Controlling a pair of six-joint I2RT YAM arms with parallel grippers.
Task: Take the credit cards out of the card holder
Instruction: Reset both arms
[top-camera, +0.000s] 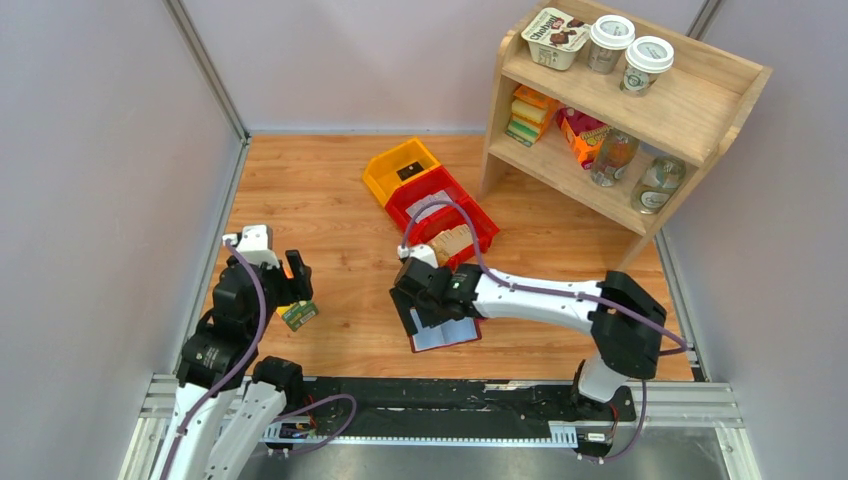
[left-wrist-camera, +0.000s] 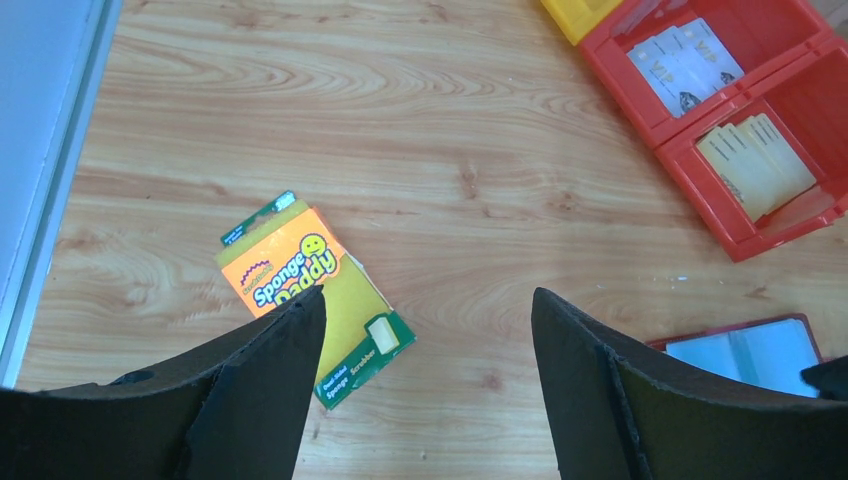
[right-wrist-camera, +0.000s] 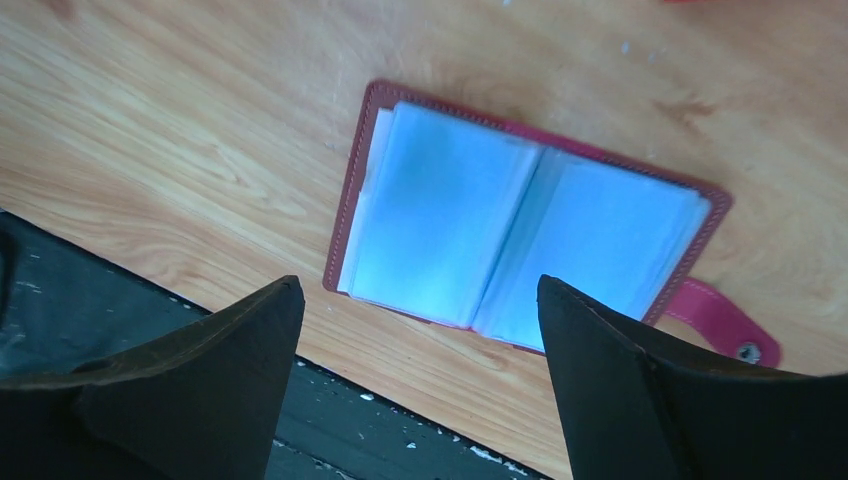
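The maroon card holder (right-wrist-camera: 520, 225) lies open on the table near its front edge, pale blue pockets up, snap tab (right-wrist-camera: 725, 325) to one side; it also shows in the top view (top-camera: 447, 333) and the left wrist view (left-wrist-camera: 745, 350). No cards show in its pockets. Tan credit cards (left-wrist-camera: 755, 165) lie in the nearer red bin (left-wrist-camera: 740, 235), also seen in the top view (top-camera: 450, 242). My right gripper (right-wrist-camera: 420, 310) is open and empty, hovering just above the card holder (top-camera: 425, 312). My left gripper (left-wrist-camera: 428, 310) is open and empty at the left (top-camera: 295, 290).
A green-and-yellow sponge box (left-wrist-camera: 310, 290) lies under the left gripper. White cards (left-wrist-camera: 685, 62) lie in the farther red bin; a yellow bin (top-camera: 400, 168) is behind. A wooden shelf (top-camera: 620, 110) with groceries stands back right. A black rail (right-wrist-camera: 120, 300) runs along the table's front edge.
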